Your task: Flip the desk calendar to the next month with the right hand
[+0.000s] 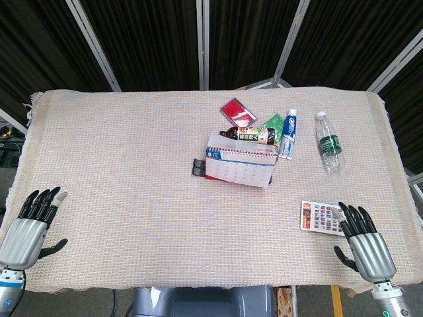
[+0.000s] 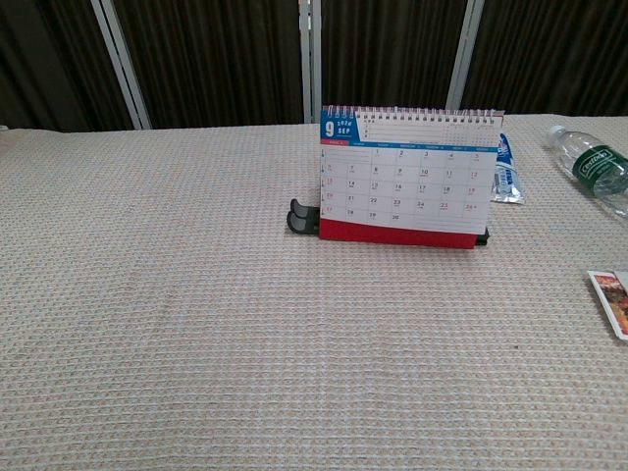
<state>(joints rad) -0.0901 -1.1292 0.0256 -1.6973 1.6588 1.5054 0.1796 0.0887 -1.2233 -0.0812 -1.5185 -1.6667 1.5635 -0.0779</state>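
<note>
Two hands were seen at the near table edge, the left hand [image 1: 30, 221] and the right hand [image 1: 364, 239], both held above the table with fingers spread and nothing held. A card [image 1: 318, 216] lay just beside the right fingertips. Farther back, centrally, the desk calendar [image 2: 402, 177] stood upright, a water bottle [image 1: 328, 141] to its right.

The desk calendar [image 2: 402, 177] stands upright on the tabletop [image 2: 177, 294], slightly right of centre, spiral binding along its top. Its open page shows September, a blue header with a large 9, above a red base.
</note>
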